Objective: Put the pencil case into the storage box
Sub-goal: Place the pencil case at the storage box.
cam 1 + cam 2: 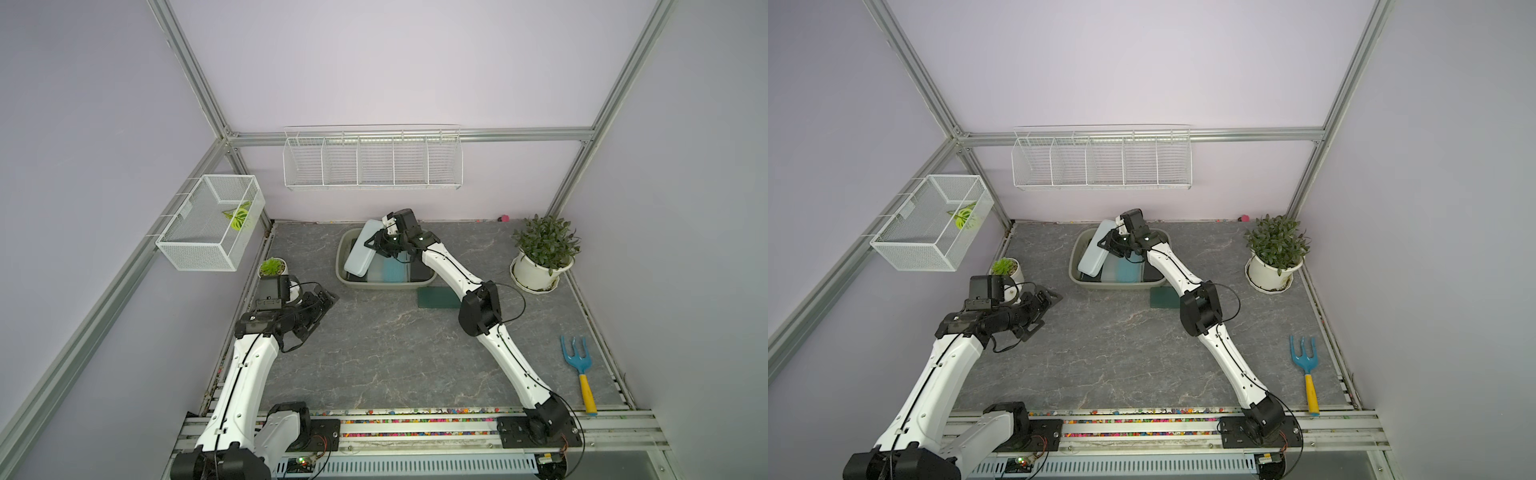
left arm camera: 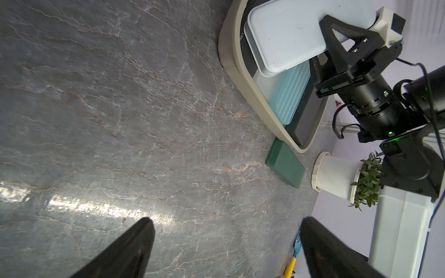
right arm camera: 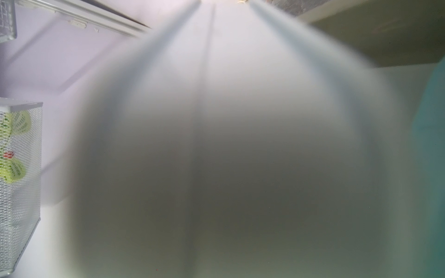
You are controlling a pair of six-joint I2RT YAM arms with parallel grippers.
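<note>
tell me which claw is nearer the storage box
Right. The right claw is over the storage box, letting go of the pale pencil case; the left claw hangs open above the table, off beside the box.

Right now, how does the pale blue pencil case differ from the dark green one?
The pale blue case is tilted, partly in the storage box, at the right claw; the dark green case lies flat on the table outside it. Both are rounded rectangles.
</note>
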